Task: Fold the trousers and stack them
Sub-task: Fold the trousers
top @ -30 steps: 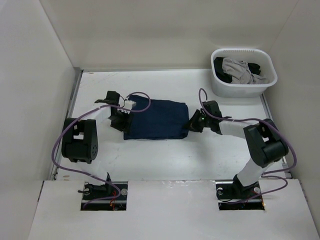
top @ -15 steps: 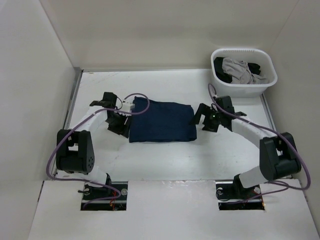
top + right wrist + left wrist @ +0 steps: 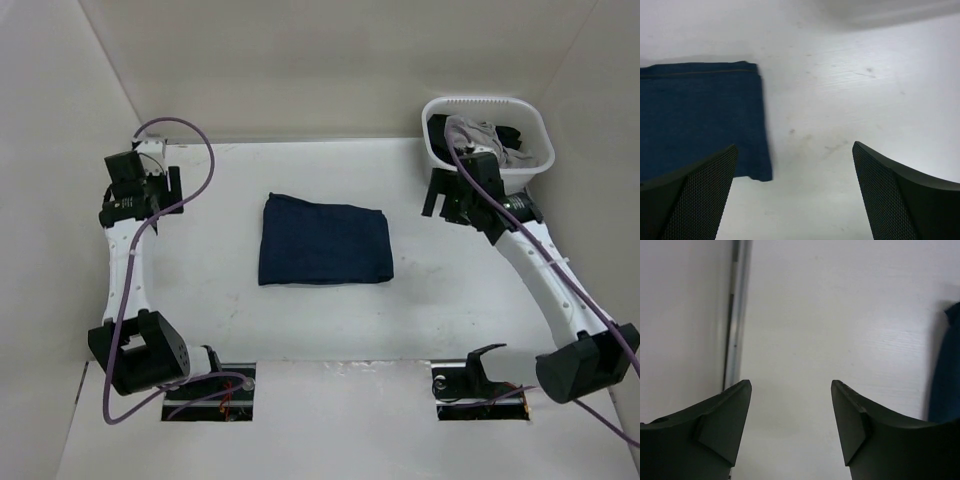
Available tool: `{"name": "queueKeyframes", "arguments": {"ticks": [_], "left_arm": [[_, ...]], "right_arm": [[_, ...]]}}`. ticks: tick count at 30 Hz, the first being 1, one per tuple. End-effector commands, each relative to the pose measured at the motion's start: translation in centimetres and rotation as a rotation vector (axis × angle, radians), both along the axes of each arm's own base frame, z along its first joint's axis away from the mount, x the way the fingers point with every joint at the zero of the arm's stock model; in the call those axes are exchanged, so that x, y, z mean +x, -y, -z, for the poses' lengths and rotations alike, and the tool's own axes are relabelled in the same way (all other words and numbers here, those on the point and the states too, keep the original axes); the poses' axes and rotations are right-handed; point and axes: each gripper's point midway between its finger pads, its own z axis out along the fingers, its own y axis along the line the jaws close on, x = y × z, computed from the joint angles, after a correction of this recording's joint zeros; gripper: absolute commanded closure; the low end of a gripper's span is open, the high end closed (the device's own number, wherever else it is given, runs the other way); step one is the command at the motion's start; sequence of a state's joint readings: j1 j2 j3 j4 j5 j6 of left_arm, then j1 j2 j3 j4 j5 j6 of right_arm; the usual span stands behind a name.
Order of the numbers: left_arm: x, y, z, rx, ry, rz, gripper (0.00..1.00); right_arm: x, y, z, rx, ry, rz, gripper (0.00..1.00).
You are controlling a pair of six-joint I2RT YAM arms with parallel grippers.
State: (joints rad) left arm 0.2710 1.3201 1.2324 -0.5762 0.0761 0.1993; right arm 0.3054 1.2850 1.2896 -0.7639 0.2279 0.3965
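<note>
Both arms pull away from the folded trousers at table centre, left gripper to 10 o'clock, right gripper to 2 o'clock, both with jaws apart, apparently leaving the fold undisturbed

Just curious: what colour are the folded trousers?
Dark navy trousers, best seen in top external view.

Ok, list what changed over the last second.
Both arms drew back from the trousers: the left end effector swung out to the far-left corner, and the right end effector moved away toward the basket. Both are open and empty now. The trousers slid slightly right early on and now lie folded mid-table. The basket did not move.
</note>
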Motion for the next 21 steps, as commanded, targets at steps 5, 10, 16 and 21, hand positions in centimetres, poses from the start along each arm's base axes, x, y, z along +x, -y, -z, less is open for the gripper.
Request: {"name": "queueKeyframes", "arguments": {"ticks": [5, 10, 16, 21], "left_arm": [[1.2, -5.6, -6.5, 0.228, 0.166, -0.163, 0.32], [1.3, -6.0, -7.4, 0.260, 0.181, -0.174, 0.30], [1.8, -4.8, -7.4, 0.259, 0.184, -0.142, 0.30], [1.9, -4.7, -7.9, 0.265, 0.194, -0.135, 0.30]], "right_arm": [[-3.9, 10.3, -3.6, -0.135, 0.102, 0.299, 0.00], [-6.1, 14.2, -5.0, -0.145, 0.169, 0.408, 0.00], [-7.3, 15.7, -5.5, -0.212, 0.156, 0.409, 0.00], [-7.5, 15.8, -6.6, -0.219, 0.184, 0.411, 0.00]]}}
